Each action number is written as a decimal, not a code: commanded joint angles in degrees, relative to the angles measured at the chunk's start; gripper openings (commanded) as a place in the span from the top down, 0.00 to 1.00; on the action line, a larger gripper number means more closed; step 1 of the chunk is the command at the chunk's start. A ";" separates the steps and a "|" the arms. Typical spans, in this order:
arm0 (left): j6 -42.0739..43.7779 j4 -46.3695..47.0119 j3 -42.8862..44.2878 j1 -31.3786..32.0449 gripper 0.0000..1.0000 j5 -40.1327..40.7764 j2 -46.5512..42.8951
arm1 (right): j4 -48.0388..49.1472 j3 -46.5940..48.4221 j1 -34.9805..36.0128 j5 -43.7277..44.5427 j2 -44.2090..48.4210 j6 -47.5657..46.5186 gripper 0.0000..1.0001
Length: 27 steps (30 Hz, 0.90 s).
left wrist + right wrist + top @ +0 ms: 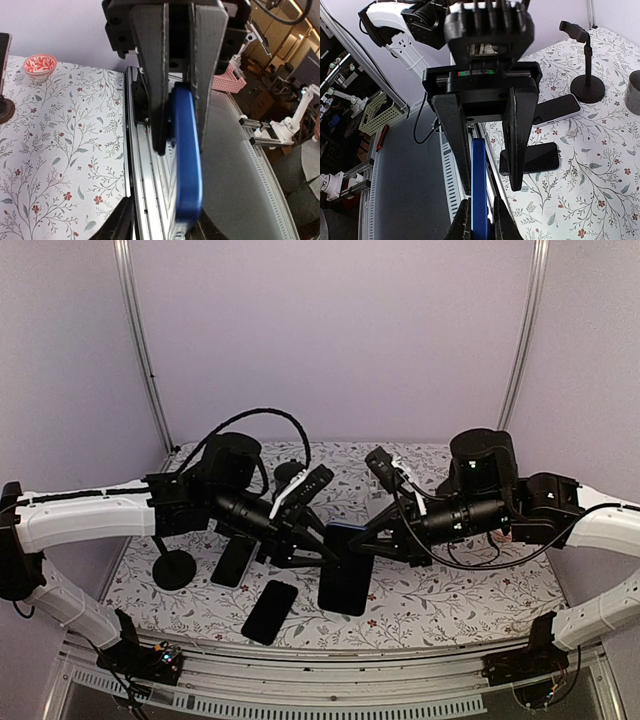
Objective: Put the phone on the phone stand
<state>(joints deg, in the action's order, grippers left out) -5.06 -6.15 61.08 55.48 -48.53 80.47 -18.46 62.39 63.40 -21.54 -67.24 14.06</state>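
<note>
A phone in a blue case (345,585) hangs upright above the table's front middle, between the two arms. My right gripper (480,222) is shut on it, both fingers pressed against its blue edge (479,180). My left gripper (169,229) is open around the same phone (187,160), with its fingers (519,140) standing apart and a gap showing beside the case. Seen from above, the left gripper (318,545) and right gripper (368,540) meet at the phone's upper end. The black phone stand (173,565), with a round base, stands at the left, also seen in the right wrist view (586,75).
Two more phones lie on the floral cloth: a black one (269,611) near the front edge and another (234,560) beside the stand. A red-and-white bowl (40,65) sits on the cloth. A dark cup (634,92) stands at the edge of the right wrist view.
</note>
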 commanded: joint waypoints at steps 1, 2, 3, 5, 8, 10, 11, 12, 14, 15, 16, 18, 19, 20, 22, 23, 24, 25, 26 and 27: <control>-2.45 5.70 -1.67 0.08 0.60 1.64 -1.63 | 2.66 3.97 -2.15 -2.30 2.12 0.08 1.00; -2.80 6.02 -2.05 0.21 0.59 1.68 -1.49 | 2.60 4.49 -2.56 -2.54 2.26 0.02 1.00; -3.06 6.64 -2.36 0.42 0.59 1.80 -1.33 | 2.56 5.07 -2.84 -2.80 2.24 0.08 1.00; -3.47 7.45 -2.90 0.96 0.58 2.26 -1.20 | 2.59 5.95 -3.19 -3.13 2.13 0.15 1.00; -3.80 8.56 -3.45 1.38 0.58 2.68 -0.81 | 2.64 6.51 -3.34 -3.24 1.74 0.30 1.00; -3.86 9.12 -3.72 1.39 0.59 2.74 -0.74 | 2.84 7.90 -3.37 -3.25 1.69 0.43 1.00; -3.90 9.47 -3.83 1.49 0.60 2.74 -0.67 | 2.82 8.63 -3.43 -3.26 1.63 0.48 1.00; -4.05 9.87 -3.98 1.45 0.61 2.82 -0.66 | 2.81 8.92 -3.47 -3.28 1.59 0.45 1.00; -4.41 10.37 -4.28 1.44 0.66 3.00 -0.60 | 2.81 9.22 -3.58 -3.12 1.67 0.45 1.00; -4.50 10.51 -4.30 1.46 0.71 2.94 -0.62 | 2.80 9.19 -3.69 -3.08 1.76 0.44 1.00; -4.58 10.73 -4.42 1.43 0.74 2.85 -0.60 | 2.81 9.16 -3.78 -3.10 1.81 0.50 1.00; -4.88 11.51 -4.87 1.42 0.83 2.59 -0.71 | 2.77 9.03 -3.96 -3.16 1.85 0.52 1.00; -5.14 11.96 -5.10 1.43 0.87 2.36 -0.69 | 2.81 8.94 -4.11 -3.16 1.92 0.46 1.00; -5.40 12.54 -5.43 1.46 0.91 2.31 -0.73 | 2.84 8.85 -4.28 -3.09 1.94 0.51 1.00; -5.93 13.25 -5.78 1.44 0.99 2.56 -0.90 | 2.77 8.65 -4.58 -2.24 2.02 0.52 0.98; -6.31 13.60 -5.91 1.43 1.00 3.32 -1.03 | 2.60 8.55 -4.66 -1.03 1.95 0.59 0.87; -6.69 13.76 -5.96 1.39 1.00 4.47 -1.22 | 2.44 8.43 -4.75 0.84 1.99 1.03 0.67; -6.98 13.71 -5.85 1.46 1.00 6.49 -1.46 | 2.38 8.18 -4.72 3.29 2.02 1.87 0.50; -7.32 13.37 -5.69 1.50 1.00 9.00 -1.67 | 2.36 7.73 -4.69 5.66 2.03 2.97 0.38; -7.53 12.64 -5.31 1.48 1.00 11.50 -1.88 | 2.39 7.45 -4.73 7.89 1.91 5.18 0.30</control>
<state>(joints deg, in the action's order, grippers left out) -11.25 6.31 55.90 56.64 -45.01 79.99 -19.05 68.90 59.16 -21.37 -66.89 14.66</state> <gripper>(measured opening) 0.061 0.492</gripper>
